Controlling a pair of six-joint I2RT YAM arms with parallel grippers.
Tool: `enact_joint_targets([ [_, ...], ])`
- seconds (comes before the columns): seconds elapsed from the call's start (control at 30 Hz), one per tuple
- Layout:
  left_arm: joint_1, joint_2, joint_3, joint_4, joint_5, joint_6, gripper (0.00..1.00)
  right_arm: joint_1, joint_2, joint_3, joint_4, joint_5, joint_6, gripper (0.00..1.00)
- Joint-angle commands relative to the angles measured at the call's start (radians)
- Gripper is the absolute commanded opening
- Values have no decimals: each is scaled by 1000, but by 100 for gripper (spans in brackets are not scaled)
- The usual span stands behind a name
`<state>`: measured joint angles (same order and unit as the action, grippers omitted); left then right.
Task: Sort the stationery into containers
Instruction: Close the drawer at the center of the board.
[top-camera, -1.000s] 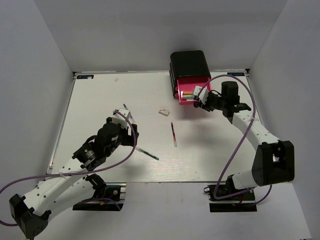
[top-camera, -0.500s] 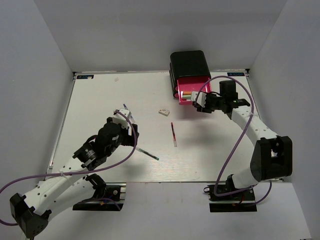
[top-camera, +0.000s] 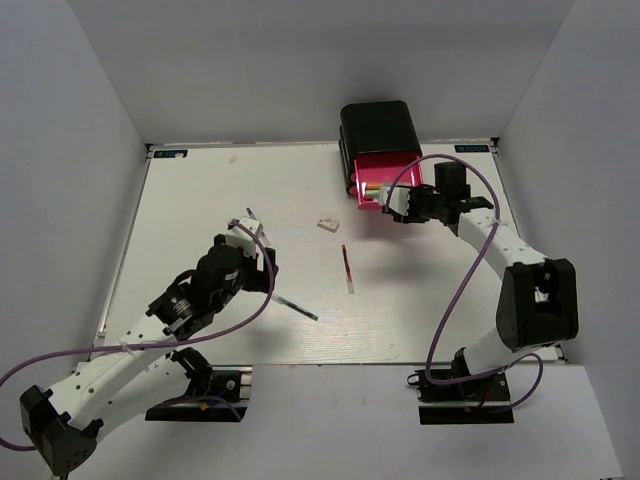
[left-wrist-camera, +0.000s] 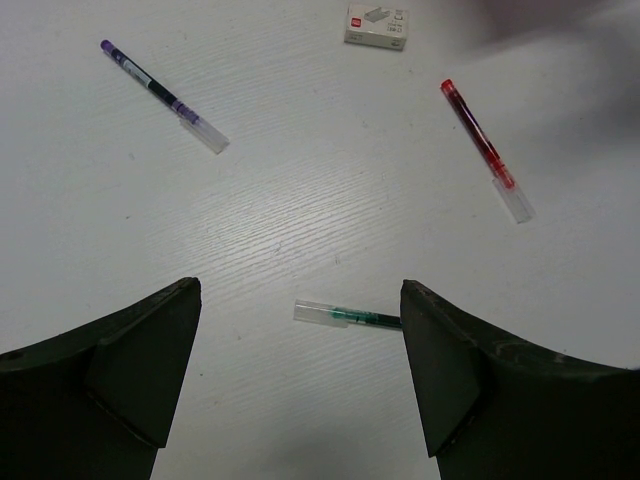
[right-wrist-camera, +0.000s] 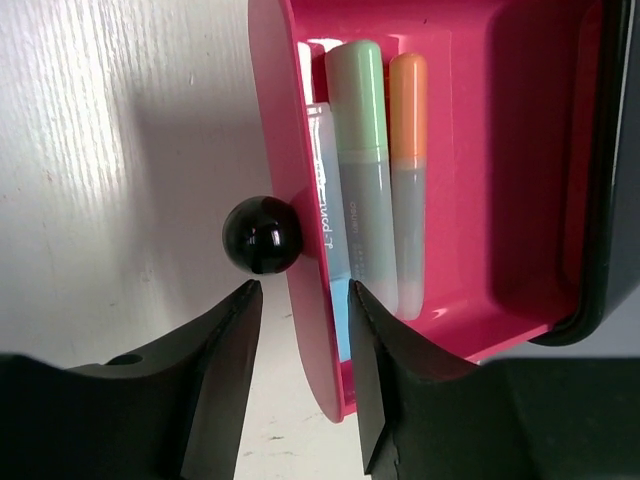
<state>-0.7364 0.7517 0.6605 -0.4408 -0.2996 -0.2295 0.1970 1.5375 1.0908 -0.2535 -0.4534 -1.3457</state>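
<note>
The glossy black case (top-camera: 379, 130) stands at the back right with one pink-red drawer (top-camera: 392, 167) pulled out. In the right wrist view the drawer (right-wrist-camera: 285, 130) holds a light blue marker (right-wrist-camera: 322, 190), a pale green marker (right-wrist-camera: 362, 170) and a grey orange-capped pen (right-wrist-camera: 408, 180). My right gripper (top-camera: 398, 203) (right-wrist-camera: 301, 290) is open, its jaws astride the drawer's front panel just below the black knob (right-wrist-camera: 262, 235). My left gripper (top-camera: 250, 236) (left-wrist-camera: 300, 370) is open and empty above the table, over the dark teal pen (left-wrist-camera: 345, 317) (top-camera: 297, 307). The thin red pen (top-camera: 346, 268) (left-wrist-camera: 480, 148) and the tiny white block (top-camera: 327, 224) (left-wrist-camera: 377, 25) lie mid-table.
A purple-tipped pen (left-wrist-camera: 160, 95) lies just beyond the left gripper (top-camera: 249, 213). White walls enclose the table on three sides. The right arm's purple cable (top-camera: 470, 280) loops over the right side of the table.
The right gripper has moved a little left and down, closing in on the open drawer's front. The left arm and the loose items have not moved.
</note>
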Motion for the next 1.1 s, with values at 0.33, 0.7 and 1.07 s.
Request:
enact_joint_targets([
  [0.33, 2, 1, -9, 8, -6, -1, 90, -8, 44, 107, -20, 50, -76, 22],
  [0.7, 2, 1, -9, 8, -6, -1, 90, -7, 6, 201, -67, -1, -58, 9],
  [1.07, 2, 1, -9, 8, -6, -1, 90, -8, 53, 308, 28, 42, 16, 9],
])
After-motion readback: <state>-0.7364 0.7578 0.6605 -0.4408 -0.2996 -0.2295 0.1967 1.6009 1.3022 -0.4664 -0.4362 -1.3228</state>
